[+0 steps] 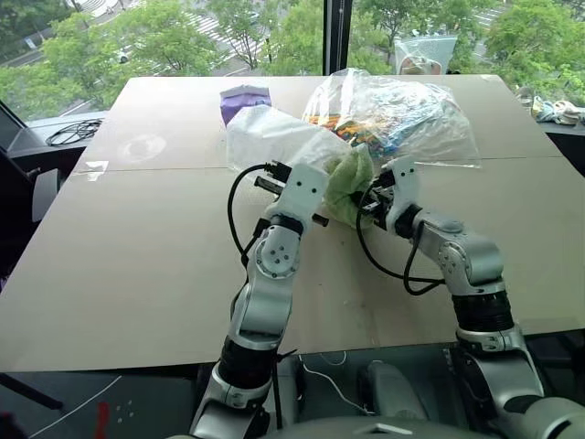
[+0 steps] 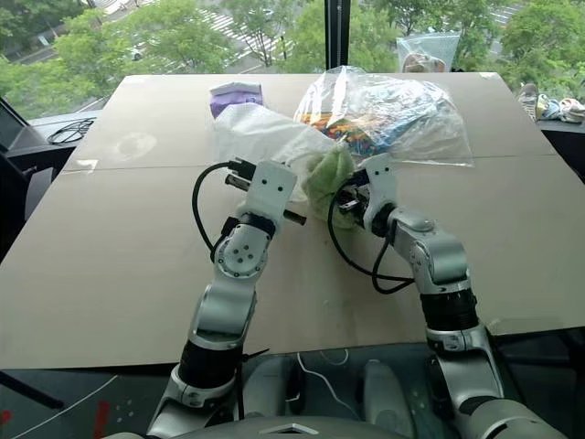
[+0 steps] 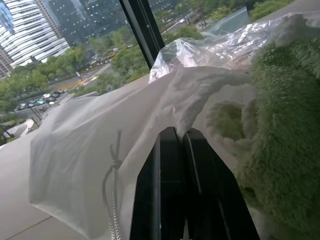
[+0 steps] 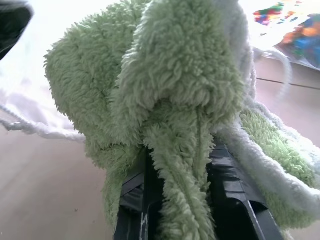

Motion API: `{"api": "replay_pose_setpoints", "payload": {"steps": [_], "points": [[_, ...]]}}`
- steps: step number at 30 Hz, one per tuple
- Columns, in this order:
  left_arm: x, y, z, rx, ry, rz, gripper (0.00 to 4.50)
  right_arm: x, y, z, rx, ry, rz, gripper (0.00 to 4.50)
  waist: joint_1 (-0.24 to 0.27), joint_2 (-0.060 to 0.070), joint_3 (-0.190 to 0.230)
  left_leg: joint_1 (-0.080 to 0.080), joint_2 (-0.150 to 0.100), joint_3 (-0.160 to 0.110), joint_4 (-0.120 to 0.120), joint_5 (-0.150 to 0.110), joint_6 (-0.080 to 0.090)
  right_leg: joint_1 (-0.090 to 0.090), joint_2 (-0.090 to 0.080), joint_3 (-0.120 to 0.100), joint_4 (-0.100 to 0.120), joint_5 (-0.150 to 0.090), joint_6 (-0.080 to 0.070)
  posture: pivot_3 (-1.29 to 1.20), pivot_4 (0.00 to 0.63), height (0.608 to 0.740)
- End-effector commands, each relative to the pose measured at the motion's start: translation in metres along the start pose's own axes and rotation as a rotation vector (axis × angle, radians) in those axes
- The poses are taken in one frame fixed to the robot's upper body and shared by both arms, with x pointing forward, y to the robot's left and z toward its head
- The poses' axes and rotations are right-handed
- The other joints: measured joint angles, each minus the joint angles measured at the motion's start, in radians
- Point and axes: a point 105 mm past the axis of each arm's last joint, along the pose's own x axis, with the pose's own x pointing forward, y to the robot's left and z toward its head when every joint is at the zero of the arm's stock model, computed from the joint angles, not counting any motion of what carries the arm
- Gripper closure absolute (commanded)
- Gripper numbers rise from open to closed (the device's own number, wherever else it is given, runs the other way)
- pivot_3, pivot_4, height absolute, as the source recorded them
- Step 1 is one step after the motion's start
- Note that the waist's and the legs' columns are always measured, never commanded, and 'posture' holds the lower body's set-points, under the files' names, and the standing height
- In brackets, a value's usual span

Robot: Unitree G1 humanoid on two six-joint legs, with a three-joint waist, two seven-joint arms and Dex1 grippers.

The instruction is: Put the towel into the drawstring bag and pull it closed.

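The light green fluffy towel (image 1: 350,178) hangs bunched above the table's middle, and my right gripper (image 4: 175,150) is shut on a fold of it. Its upper part presses against the mouth of the milky-white drawstring bag (image 1: 274,137), which lies just behind and to the left. In the left wrist view my left gripper (image 3: 172,132) is shut on the bag's (image 3: 100,145) rim, lifting it beside the towel (image 3: 285,125). A thin white cord (image 3: 112,200) dangles from the bag. The two grippers sit close together, left (image 1: 315,183) and right (image 1: 375,197) of the towel.
A large clear plastic bag (image 1: 402,114) of colourful items lies right behind the towel. A purple packet (image 1: 245,101) sits behind the white bag, and another clear bag (image 1: 425,53) stands at the far edge. The tan table (image 1: 137,256) stretches left and right.
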Motion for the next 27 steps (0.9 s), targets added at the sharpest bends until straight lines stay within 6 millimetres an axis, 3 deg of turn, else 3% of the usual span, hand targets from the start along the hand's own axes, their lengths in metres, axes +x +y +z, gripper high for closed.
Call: {"api": "replay_pose_setpoints", "payload": {"steps": [1, 8, 10, 17, 20, 24, 27], "points": [[-0.006, -0.005, 0.021, -0.058, -0.08, -0.036, 4.5, 0.001, 0.014, 0.008, -0.28, -0.034, 0.05, 4.34, 0.001, 0.0, 0.0, 0.0, 0.0, 0.0, 0.0, 0.0, 0.0, 0.0, 0.0, 0.0, 0.0, 0.0, 0.0, 0.0, 0.15, 0.74], [-0.008, -0.01, 0.022, -0.082, -0.082, -0.068, 4.5, 0.005, 0.023, 0.006, -0.575, -0.027, 0.088, 4.34, 0.001, 0.0, 0.0, 0.0, 0.0, 0.0, 0.0, 0.0, 0.0, 0.0, 0.001, 0.0, 0.0, 0.0, 0.0, 0.0, 0.15, 0.74], [-0.009, -0.014, 0.022, -0.096, -0.076, -0.087, 4.5, 0.008, 0.018, 0.013, -0.54, -0.045, 0.049, 4.34, 0.001, 0.0, 0.001, 0.0, 0.0, 0.0, 0.001, 0.0, 0.0, 0.0, 0.001, 0.001, 0.0, 0.0, 0.0, 0.0, 0.15, 0.74], [-0.013, -0.021, 0.02, -0.107, -0.07, -0.135, 4.5, 0.009, -0.018, 0.05, 0.245, -0.23, -0.067, 4.34, 0.003, 0.0, 0.001, 0.0, 0.002, 0.0, 0.001, 0.0, 0.0, 0.0, 0.002, 0.001, 0.001, 0.0, 0.0, 0.0, 0.15, 0.74], [-0.013, -0.019, 0.018, -0.113, -0.065, -0.137, 4.5, 0.003, -0.011, 0.066, 0.593, -0.323, 0.063, 4.34, 0.003, 0.0, 0.001, 0.0, 0.002, 0.0, 0.001, 0.0, 0.0, 0.001, 0.001, 0.001, 0.001, 0.0, 0.0, 0.0, 0.15, 0.74], [-0.013, -0.023, 0.019, -0.133, -0.077, -0.177, 4.5, 0.001, 0.004, 0.078, 0.842, -0.352, 0.207, 4.34, 0.0, 0.001, 0.002, 0.0, 0.002, 0.0, 0.0, 0.0, 0.0, 0.001, 0.001, 0.001, 0.001, 0.0, 0.0, 0.0, 0.15, 0.74], [-0.013, -0.036, 0.028, -0.237, -0.118, -0.298, 4.5, 0.006, 0.016, 0.085, 1.081, -0.357, 0.292, 4.34, 0.0, 0.004, 0.003, 0.0, 0.002, 0.0, 0.0, 0.0, 0.0, 0.0, 0.001, 0.0, 0.001, 0.0, 0.0, 0.0, 0.15, 0.74]]}}
